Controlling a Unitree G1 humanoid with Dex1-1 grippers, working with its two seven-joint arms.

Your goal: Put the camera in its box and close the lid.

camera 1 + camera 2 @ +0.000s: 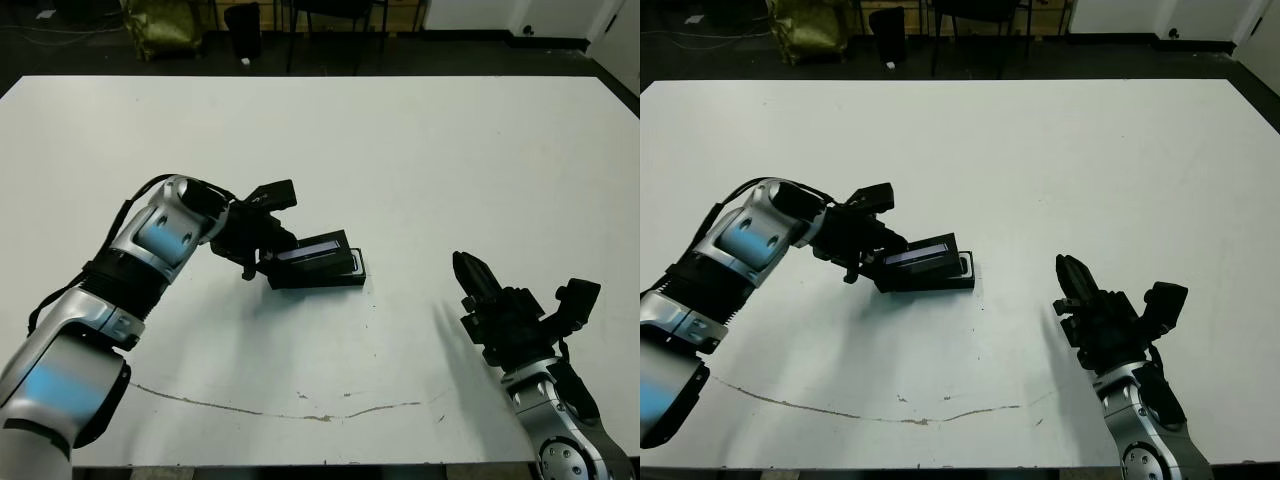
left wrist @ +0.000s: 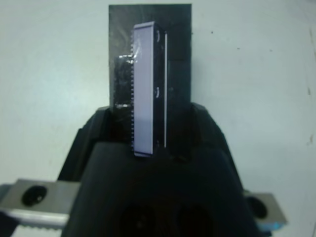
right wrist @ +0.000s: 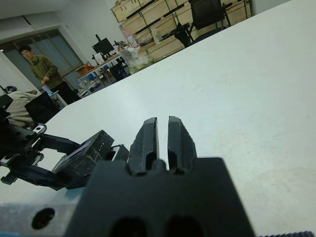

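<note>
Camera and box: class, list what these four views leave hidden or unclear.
- Camera: only its pale end seen, in the eye views; the lid, tilted over the box, covers the rest.
- Left end effector: its fingertips are hard to tell from the dark lid in the left eye view.
- Box in the right wrist view: partly behind the right end effector.

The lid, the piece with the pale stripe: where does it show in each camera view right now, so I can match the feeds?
Left eye view: lid, left of centre, tilted above the box, at the left tool.
Right eye view: same, left of centre.
Left wrist view: centre, upright between the tool's fingers.
Right wrist view: lower left, beyond the right tool, lid at.
Shared landmark: the box beneath it.
</note>
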